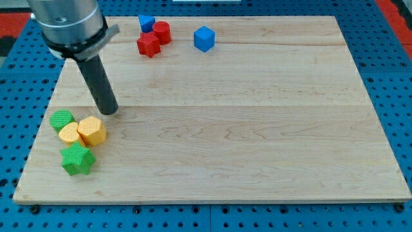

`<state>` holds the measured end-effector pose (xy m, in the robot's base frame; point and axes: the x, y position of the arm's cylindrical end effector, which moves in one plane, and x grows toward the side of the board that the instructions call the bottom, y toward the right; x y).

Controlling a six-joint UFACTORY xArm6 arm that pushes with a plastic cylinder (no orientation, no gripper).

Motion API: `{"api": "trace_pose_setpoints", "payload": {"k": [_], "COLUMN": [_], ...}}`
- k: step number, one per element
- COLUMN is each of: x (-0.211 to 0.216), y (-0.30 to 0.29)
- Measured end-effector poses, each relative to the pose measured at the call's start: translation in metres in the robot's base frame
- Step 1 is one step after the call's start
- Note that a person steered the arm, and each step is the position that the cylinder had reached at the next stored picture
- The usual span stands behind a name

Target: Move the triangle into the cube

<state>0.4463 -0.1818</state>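
My tip [109, 111] on the wooden board [257, 142], just above the yellow hexagon [92, 131], no jaws to read; blue triangle [147, 23] at top, touching red cylinder [161, 31]; blue cube [204, 38] well right of it

Robot arm: a wide grey metal cylinder with a darker band and a small side tab at its lower rim. Beneath the cylinder, a straight, smooth, dark grey rod [98, 80] narrows slightly toward my tip [109, 111], rounded and matte.
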Motion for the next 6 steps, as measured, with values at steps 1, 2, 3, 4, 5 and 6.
{"api": "trace_pose_setpoints", "payload": {"k": [1, 2, 3, 4, 5, 6], "x": [-0.016, -0.008, -0.032, -0.066, -0.081, -0.081], "y": [-0.004, 0.109, 0.213, 0.234, 0.249, 0.252]}}
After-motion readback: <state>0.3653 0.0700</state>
